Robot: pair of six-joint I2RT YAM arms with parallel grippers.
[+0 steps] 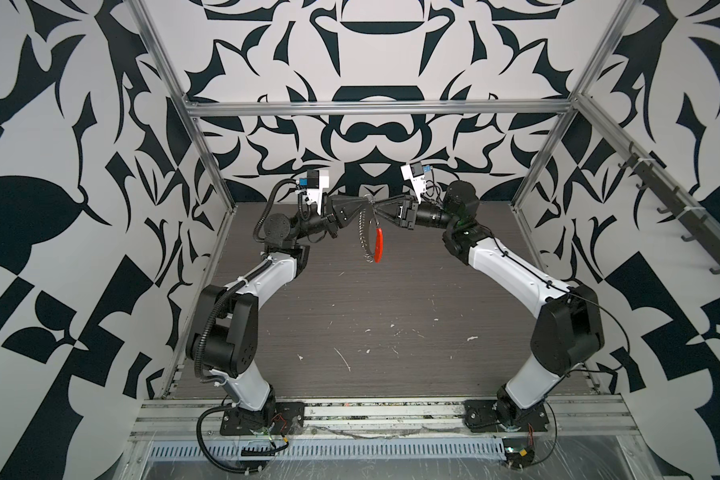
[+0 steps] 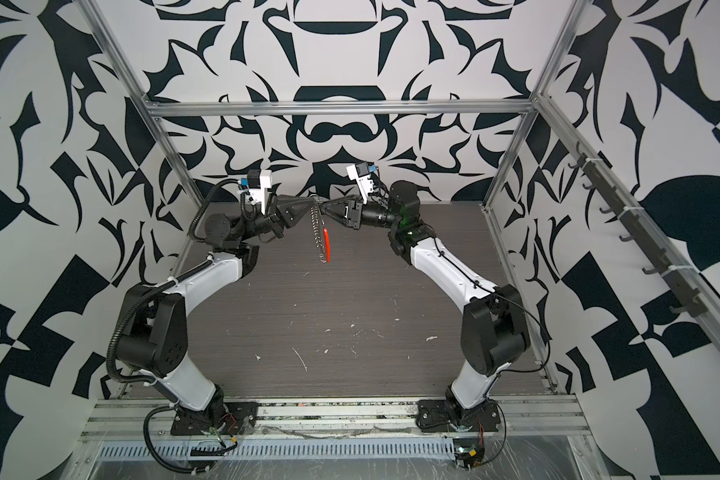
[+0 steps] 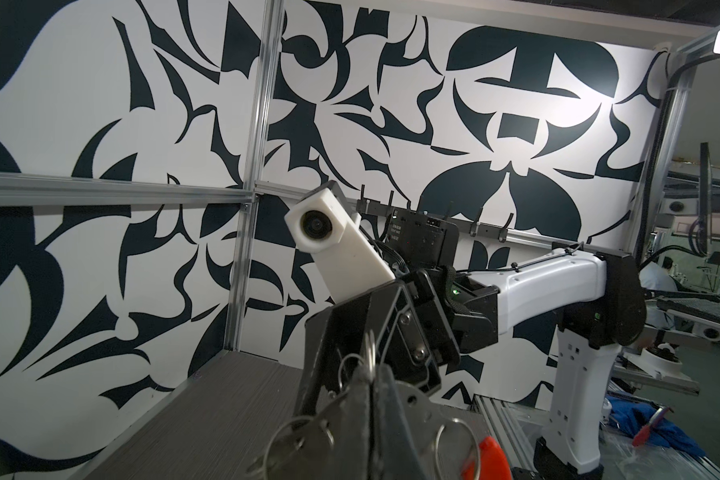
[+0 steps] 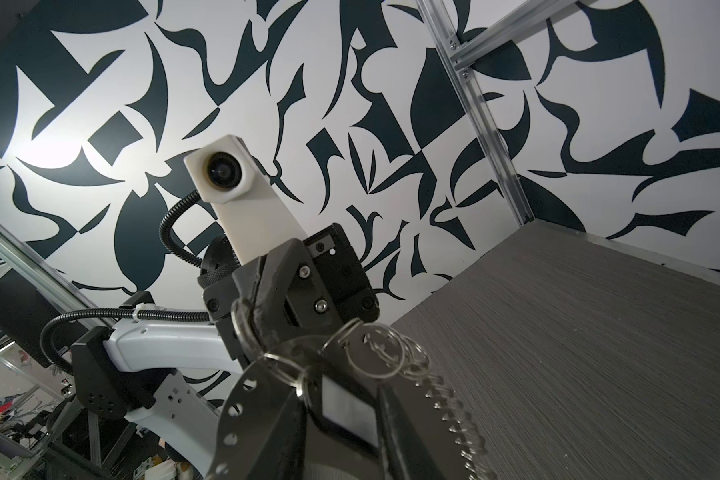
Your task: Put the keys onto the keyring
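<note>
Both arms are raised and meet in mid-air over the 12 o'clock end of the table [image 1: 391, 311]. In both top views the left gripper [image 1: 366, 202] reaches in from 9 o'clock and the right gripper [image 1: 378, 204] from 3 o'clock, and their tips almost touch.

The keyring [image 1: 363, 232] hangs from that meeting point toward 6 o'clock, clear of the table. I see it nearly edge-on, with its orange-red segment [image 1: 378, 245] on the 3 o'clock side of the loop. The other top view shows the same drop [image 2: 319, 232].

From the left wrist, my left gripper [image 3: 373, 380] has its jaws pressed together with no gap. They pinch the top of the keyring, and loose split rings [image 3: 296, 440] dangle on either side. A bit of the orange-red segment [image 3: 487, 461] shows close by.

From the right wrist, my right gripper [image 4: 329, 374] has its jaws narrowly apart and around the key tag [image 4: 348, 409], not yet closed on it. The tag is small and black, and its white label window faces the camera. It sits between the two fingers [image 4: 250, 399], just beside the ringed edge of the keyring [image 4: 454, 419]. One split ring [image 4: 375, 349] lies at the tag's top end, right against the left gripper's tips. I cannot tell whether the tag is threaded onto the loop itself.
</note>
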